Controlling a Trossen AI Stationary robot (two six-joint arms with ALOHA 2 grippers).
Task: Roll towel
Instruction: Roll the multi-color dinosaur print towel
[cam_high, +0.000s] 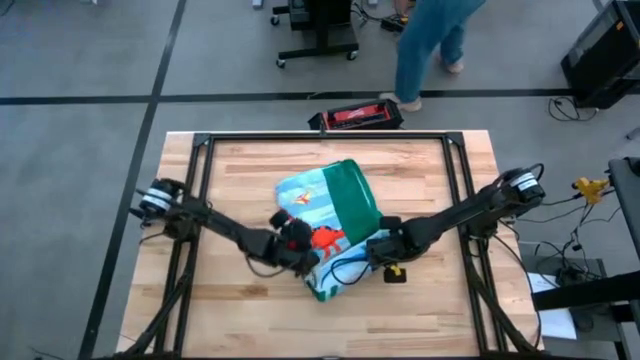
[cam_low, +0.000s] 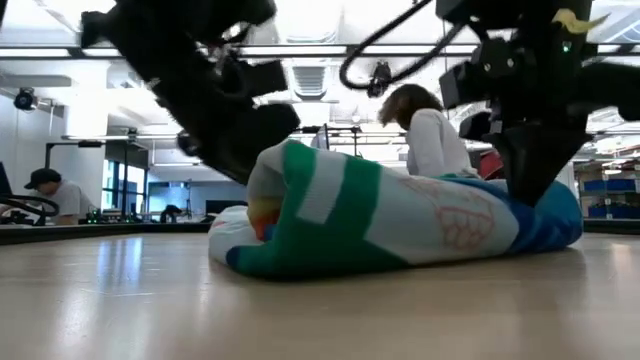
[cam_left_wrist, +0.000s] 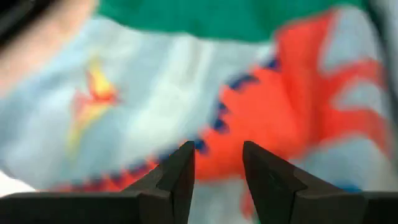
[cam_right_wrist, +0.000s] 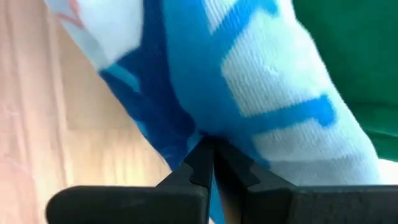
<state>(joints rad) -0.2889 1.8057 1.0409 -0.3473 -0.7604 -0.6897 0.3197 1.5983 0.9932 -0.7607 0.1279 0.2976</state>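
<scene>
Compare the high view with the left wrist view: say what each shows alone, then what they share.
Only the high view shows the whole table, the right gripper shut against the towel's near end, a red and black case on the floor and a person's legs. Only the left wrist view shows the gap between the left gripper's fingers, nothing between them, right over a red dinosaur print. Both show the towel, bunched.

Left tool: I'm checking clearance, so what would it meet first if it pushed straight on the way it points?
Most likely the towel. The left tool has its fingers apart, aimed at the red dinosaur print close ahead; the exact gap is unclear.
</scene>
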